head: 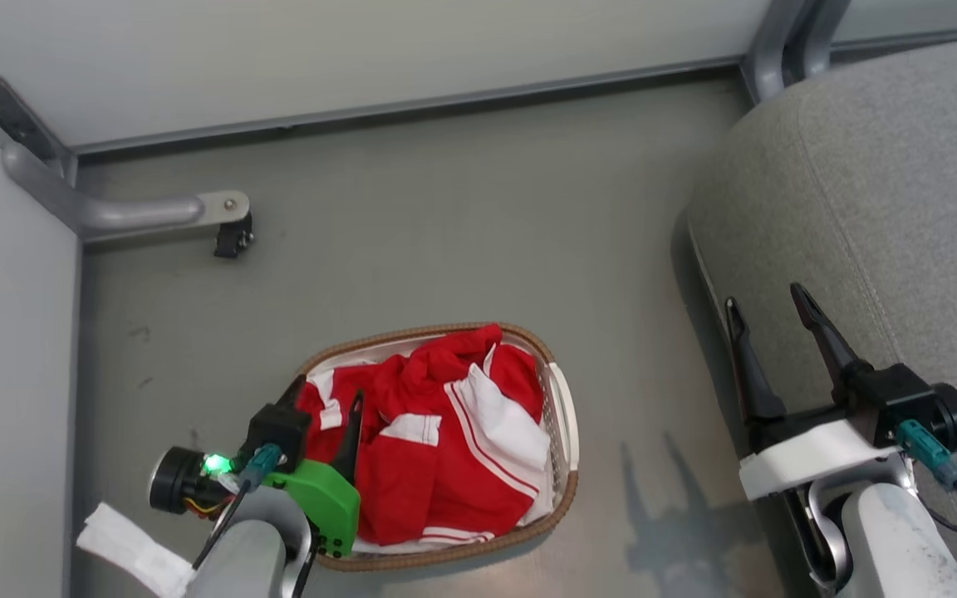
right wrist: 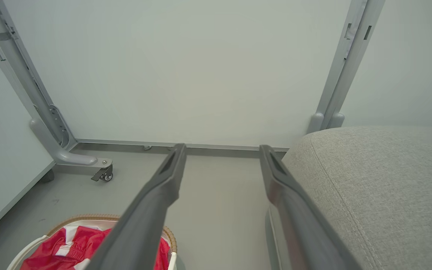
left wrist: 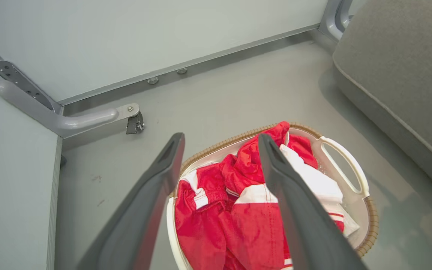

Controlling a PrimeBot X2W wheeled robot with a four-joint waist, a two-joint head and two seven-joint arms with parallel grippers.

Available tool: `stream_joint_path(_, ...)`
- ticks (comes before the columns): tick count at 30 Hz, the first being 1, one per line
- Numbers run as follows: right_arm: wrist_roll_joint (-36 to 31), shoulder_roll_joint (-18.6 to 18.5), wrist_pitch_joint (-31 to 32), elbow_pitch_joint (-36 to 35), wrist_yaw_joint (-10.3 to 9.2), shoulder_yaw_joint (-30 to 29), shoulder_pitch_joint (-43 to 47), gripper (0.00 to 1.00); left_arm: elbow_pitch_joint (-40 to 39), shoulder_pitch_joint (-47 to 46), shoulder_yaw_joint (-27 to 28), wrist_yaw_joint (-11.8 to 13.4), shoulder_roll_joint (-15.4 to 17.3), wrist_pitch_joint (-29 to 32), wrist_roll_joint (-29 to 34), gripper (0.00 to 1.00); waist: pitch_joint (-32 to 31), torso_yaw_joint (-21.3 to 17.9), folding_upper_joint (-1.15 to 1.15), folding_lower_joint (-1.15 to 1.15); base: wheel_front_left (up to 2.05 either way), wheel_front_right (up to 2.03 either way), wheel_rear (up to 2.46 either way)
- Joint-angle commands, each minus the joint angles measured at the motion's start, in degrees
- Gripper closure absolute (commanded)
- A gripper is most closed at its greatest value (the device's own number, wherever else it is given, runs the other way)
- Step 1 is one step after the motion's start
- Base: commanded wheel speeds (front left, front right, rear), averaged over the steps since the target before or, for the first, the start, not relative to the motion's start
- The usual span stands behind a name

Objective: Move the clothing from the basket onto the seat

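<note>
A big grey seat (head: 877, 166) stands on the grey floor (head: 445, 208), over on the robot's right. The basket (head: 566, 415) sits on the floor to the left of the seat, apart from it. It is white with a brown woven rim. The clothing (head: 437, 448) is all inside the basket, a crumpled red pile with white stripes. The left gripper (head: 329, 390) hangs over the left end of the basket with its two dark fingers spread wide and nothing held between them. I cannot tell if it touches the cloth. The right gripper (head: 763, 296) is by the left edge of the seat, its fingers spread wide too and holding nothing. A small black wheel (head: 233, 237) sits under a metal foot near the far wall.
</note>
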Motion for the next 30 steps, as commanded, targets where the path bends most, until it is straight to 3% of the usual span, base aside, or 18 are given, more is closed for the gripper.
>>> stream_joint_path(1, 0.4, -0.2, -0.3, -0.3, -0.04, 0.2, -1.5, 0.0, 2.1, -2.6, -0.7, -0.3, 0.7, -0.1, 1.3, 0.0, 9.4, -3.4, 0.0, -0.01, 0.0, 0.0, 0.0)
stream_joint_path(13, 3.2, -0.2, -0.3, -1.2, -0.04, 2.0, -7.3, 0.0, 22.8, -16.4, -6.1, -0.7, 1.6, 4.2, 4.8, 0.0, 21.6, -6.9, 0.0, -0.01, 0.0, 0.0, 0.0)
stream_joint_path(30, 6.3, -0.2, -0.3, -2.0, -0.04, 4.5, -11.6, 0.0, 30.5, -26.2, -10.6, 0.0, 4.9, 10.8, 5.7, 0.0, 31.2, -9.3, 0.0, -0.01, 0.0, 0.0, 0.0)
